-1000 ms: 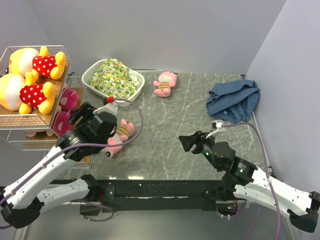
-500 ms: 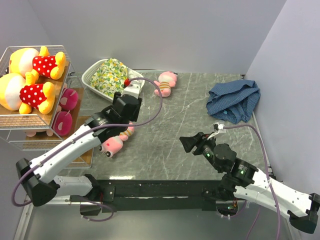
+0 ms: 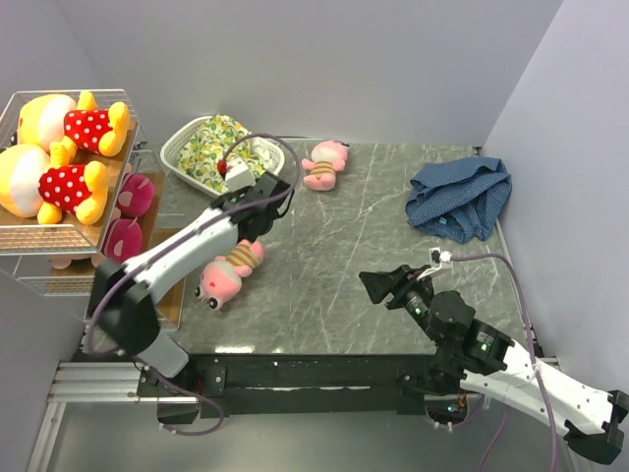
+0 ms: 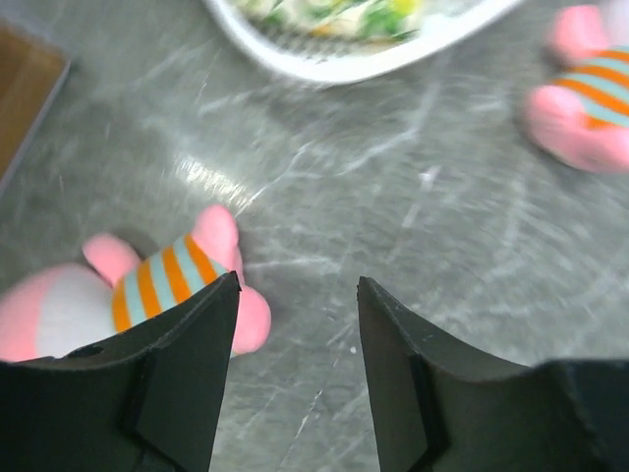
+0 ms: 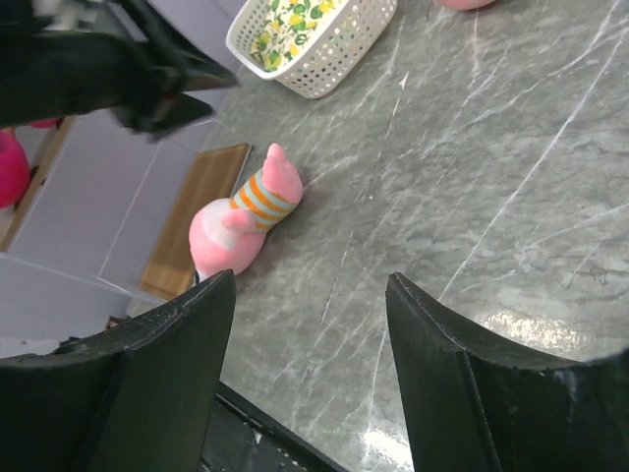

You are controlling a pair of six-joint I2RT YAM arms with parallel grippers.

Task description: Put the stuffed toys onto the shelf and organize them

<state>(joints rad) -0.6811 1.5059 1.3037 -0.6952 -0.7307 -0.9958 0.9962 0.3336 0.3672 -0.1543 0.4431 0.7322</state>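
Looking down from the top view, found the shelf point(image 3: 44, 239) standing just left of the white basket point(image 3: 169, 162). Saw 2 yellow-orange bears point(image 3: 74, 123) point(image 3: 54, 187) in red dotted shirts lying side by side on its top tier. Made out 2 darker pink toys point(image 3: 133, 195) point(image 3: 123, 239) on the lower tier, at the end facing the basket and partly hidden by the wire frame. Counted 2 more stuffed toys out on the table point(image 3: 334, 236). Found a pink toy in an orange-striped shirt point(image 3: 224, 275) lying on its side in front of the basket, toward the arm bases. Found a 2nd pink striped toy point(image 3: 325, 162) just past the basket's right end, near it but apart. Saw the left gripper point(image 4: 299, 279) hovering above the stone close to the basket's front rim, jaws parted and holding nothing. Caught the nearer pink toy just past its left finger in the wrist view, though could not tell whether touching. Saw the right gripper point(image 5: 311, 277) well to the right of the basket and much nearer the bases, likewise spread wide, empty and raised off the table. Noted a green-yellow floral cloth point(image 3: 221, 147) filling the basket. Noted also a crumpled blue checked cloth point(image 3: 460, 202) far off to the basket's right, by the wall.
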